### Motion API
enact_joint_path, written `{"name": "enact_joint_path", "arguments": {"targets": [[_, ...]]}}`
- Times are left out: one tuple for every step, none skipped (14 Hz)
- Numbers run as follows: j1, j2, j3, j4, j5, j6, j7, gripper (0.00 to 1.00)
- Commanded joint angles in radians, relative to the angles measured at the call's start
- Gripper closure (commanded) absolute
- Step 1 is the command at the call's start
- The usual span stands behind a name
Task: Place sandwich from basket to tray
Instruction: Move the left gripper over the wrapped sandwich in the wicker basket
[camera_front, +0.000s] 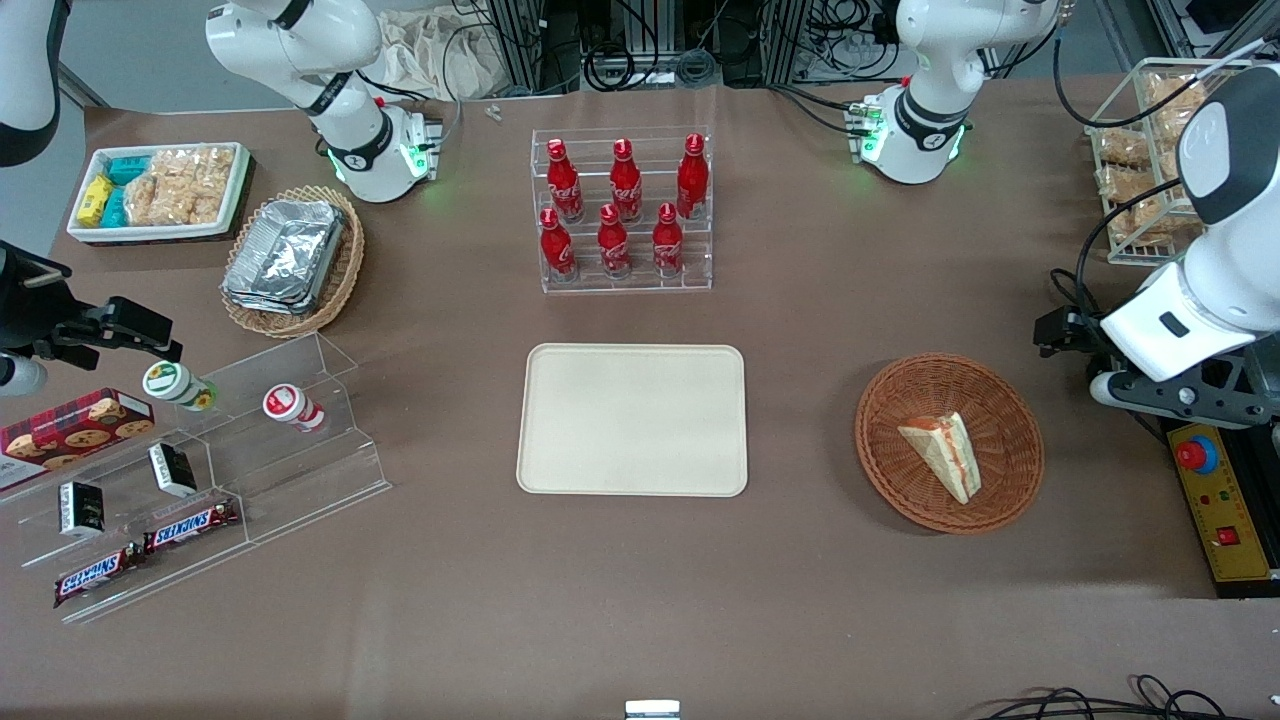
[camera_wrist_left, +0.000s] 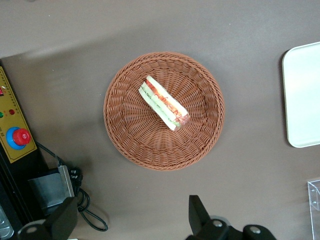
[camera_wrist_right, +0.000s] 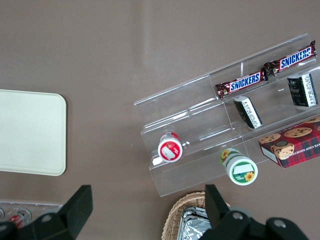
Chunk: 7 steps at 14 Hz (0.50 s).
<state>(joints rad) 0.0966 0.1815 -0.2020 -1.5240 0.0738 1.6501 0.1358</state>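
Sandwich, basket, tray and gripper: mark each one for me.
sandwich (camera_front: 944, 452), front view, bread face.
basket (camera_front: 886, 450), front view, woven wall.
tray (camera_front: 632, 420), front view, bare middle.
gripper (camera_wrist_left: 130, 217), left wrist view, midway between fingertips, above table beside basket, open.

"SNICKERS" reads in white-and-blue lettering on two brown bar wrappers lying end to end on the lowest step of the clear acrylic stand. The six red bottles in the clear rack carry white script that is probably Coca-Cola, though too small to be sure. Nothing else can be read.
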Motion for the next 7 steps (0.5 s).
{"name": "enact_joint_path", "arguments": {"targets": [[-0.014, 0.027, -0.002, 0.032, 0.003, -0.015, -0.047, 0.00], [-0.015, 0.027, -0.002, 0.033, 0.004, -0.016, -0.051, 0.00], [-0.021, 0.035, -0.002, 0.036, 0.009, -0.016, -0.051, 0.00], [-0.023, 0.044, -0.002, 0.038, 0.007, -0.015, -0.051, 0.00], [-0.023, 0.056, -0.002, 0.039, 0.003, -0.015, -0.064, 0.00], [-0.023, 0.062, -0.002, 0.039, 0.003, -0.015, -0.117, 0.00], [-0.031, 0.070, -0.002, 0.032, 0.003, 0.005, -0.228, 0.00]]}}
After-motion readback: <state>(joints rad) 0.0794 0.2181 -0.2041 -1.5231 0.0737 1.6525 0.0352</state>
